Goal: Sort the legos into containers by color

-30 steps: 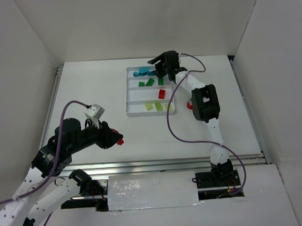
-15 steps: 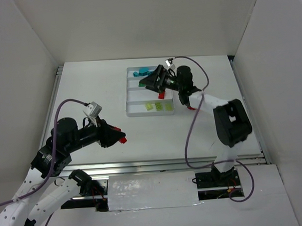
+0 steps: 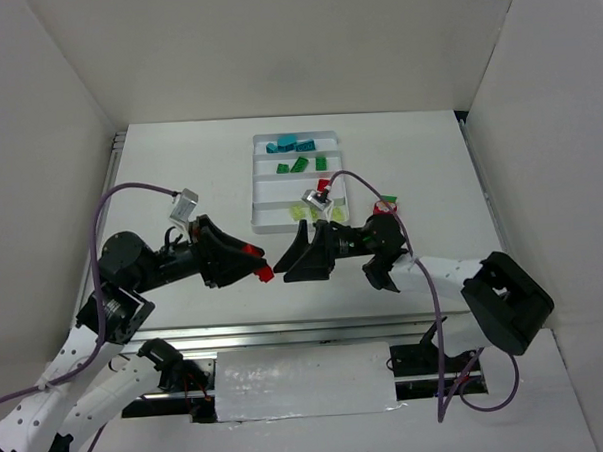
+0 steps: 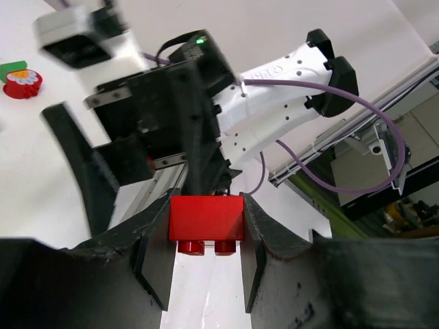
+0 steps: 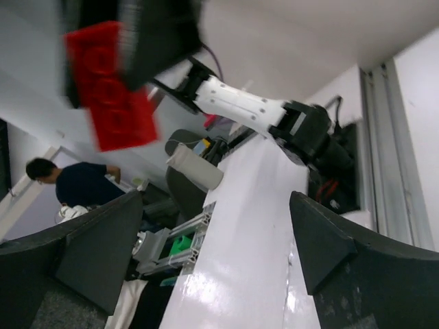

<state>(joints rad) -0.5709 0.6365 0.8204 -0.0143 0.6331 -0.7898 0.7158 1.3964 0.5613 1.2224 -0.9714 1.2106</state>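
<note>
My left gripper (image 3: 261, 272) is shut on a red lego (image 3: 267, 275) and holds it above the table in front of the tray. In the left wrist view the red lego (image 4: 206, 218) sits squarely between the fingers, studs down. My right gripper (image 3: 289, 259) is open and empty, its jaws wide apart, facing the left gripper at close range. The right wrist view shows the red lego (image 5: 110, 86) blurred at the upper left, beyond its gripper (image 5: 219, 253). The white tray (image 3: 254, 188) holds teal legos (image 3: 288, 143), green legos (image 3: 299, 165) and yellow-green legos (image 3: 303, 215) in separate compartments.
A red flower-shaped piece with a green bit (image 3: 384, 204) lies right of the tray; it also shows in the left wrist view (image 4: 20, 81). The right wrist camera and cable hang over the tray's near right part. White walls enclose the table.
My right arm swung from over the tray up and toward the table's front and now faces the left gripper. My left gripper moved right with the red lego.
</note>
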